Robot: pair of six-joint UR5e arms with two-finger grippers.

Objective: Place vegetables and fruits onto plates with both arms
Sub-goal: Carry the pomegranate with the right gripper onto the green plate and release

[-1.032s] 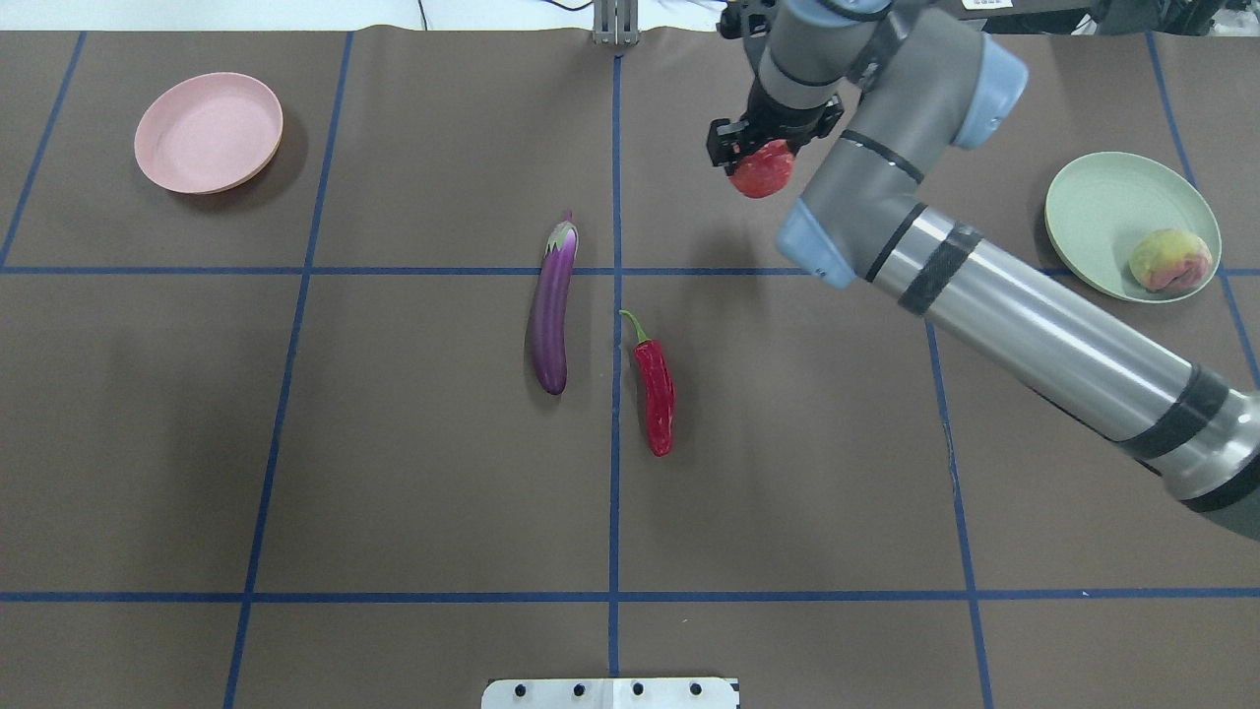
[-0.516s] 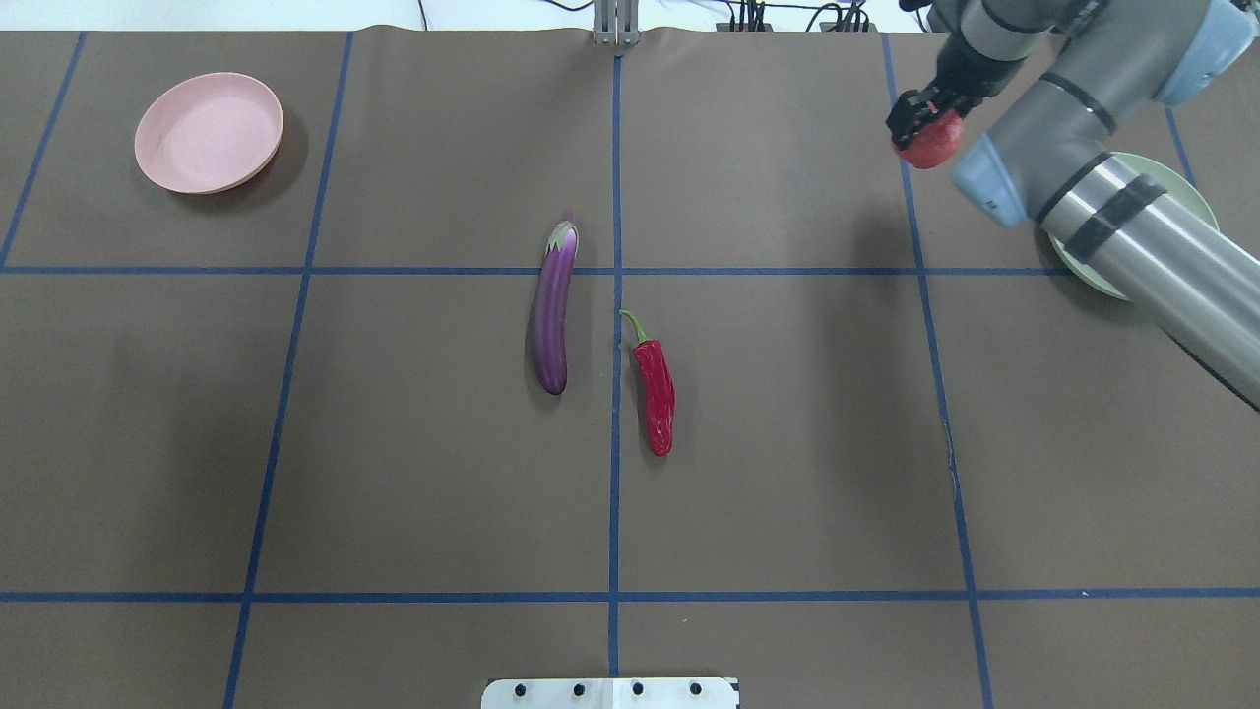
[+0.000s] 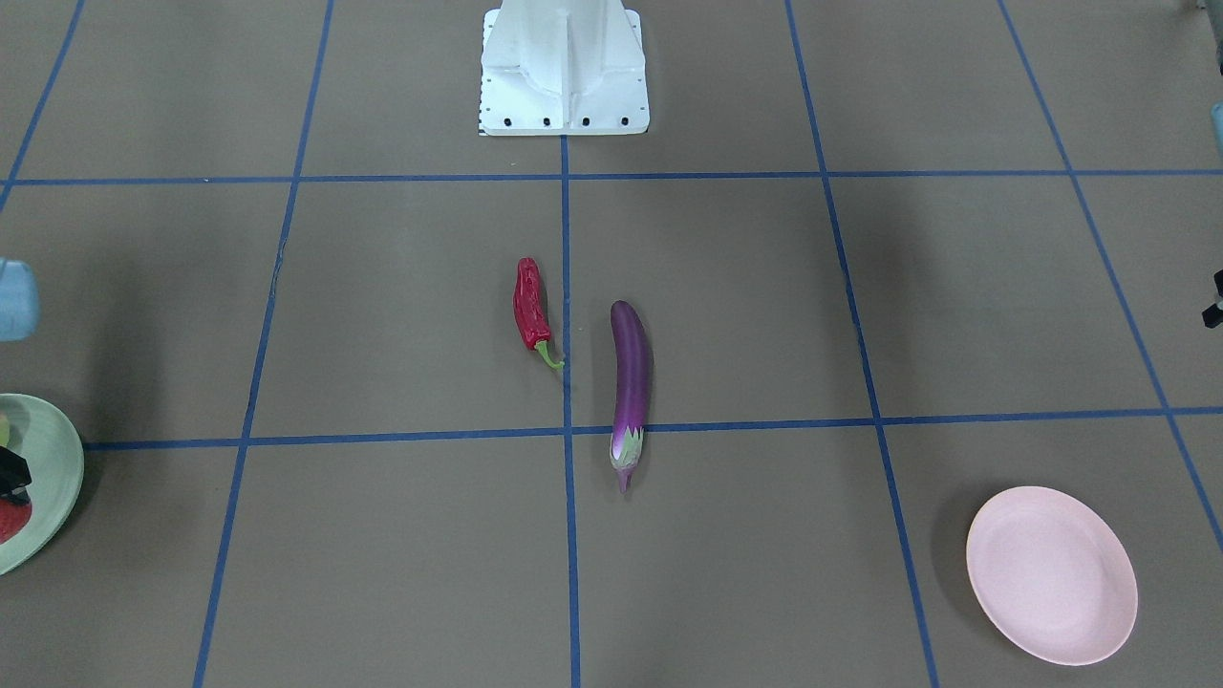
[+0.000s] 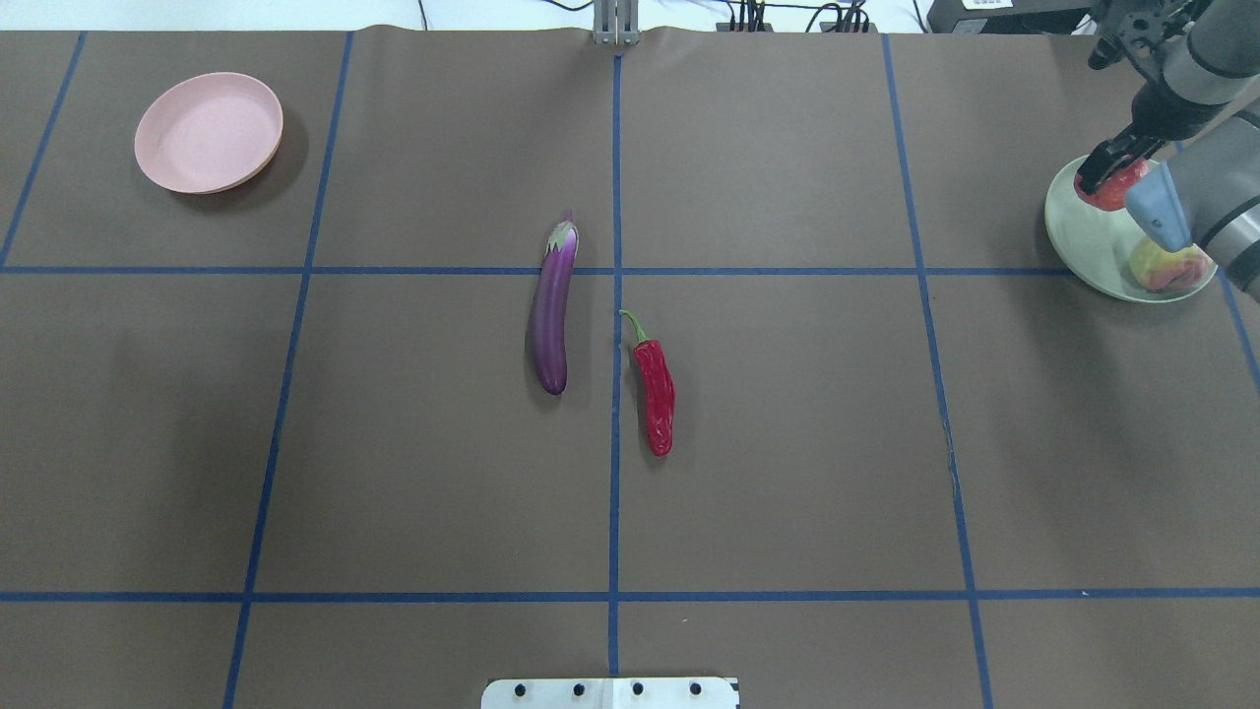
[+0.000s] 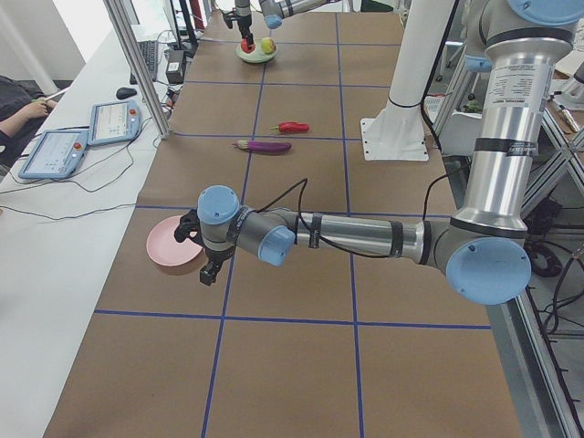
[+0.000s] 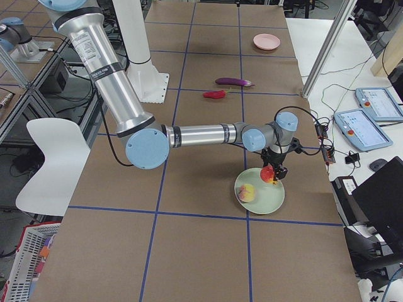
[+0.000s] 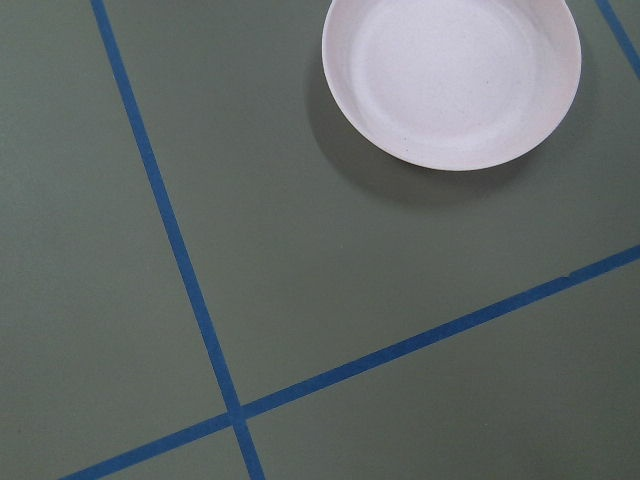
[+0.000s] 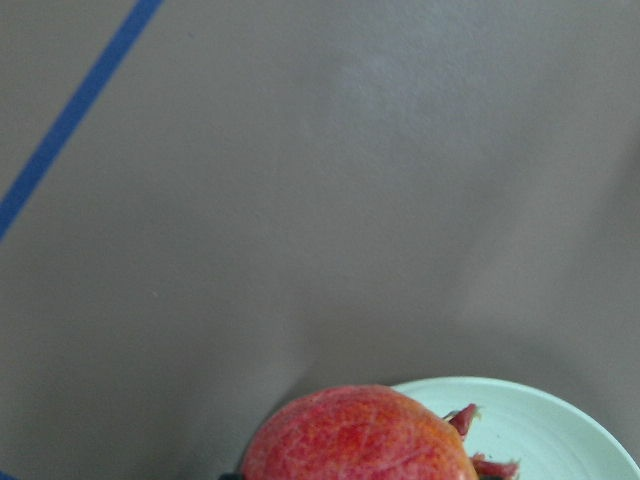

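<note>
Plainly held the pomegranate (image 4: pixel 1114 189) in the right gripper (image 4: pixel 1101 177), with the 2 fingers closed on the fruit, low over the green plate (image 4: pixel 1083 234) at its rim away from the robot. Could not tell whether fruit and plate touched. Saw the peach (image 4: pixel 1169 268) lying in the green plate, just beside the pomegranate on the side nearer the robot. Followed the right arm (image 6: pixel 201 134) from above that plate back along the table toward the robot.

Found the 2 vegetables, the eggplant (image 4: pixel 551 310) and the chili pepper (image 4: pixel 657 386), lying side by side without touching, well apart from the green plate toward the table's middle. Found the pink plate (image 4: pixel 209 131) at the opposite end of the table from the green plate. Made out the left gripper (image 5: pixel 203 255) at that same far end from the green plate, hanging above the table. Saw that its jaws stood wide open.
</note>
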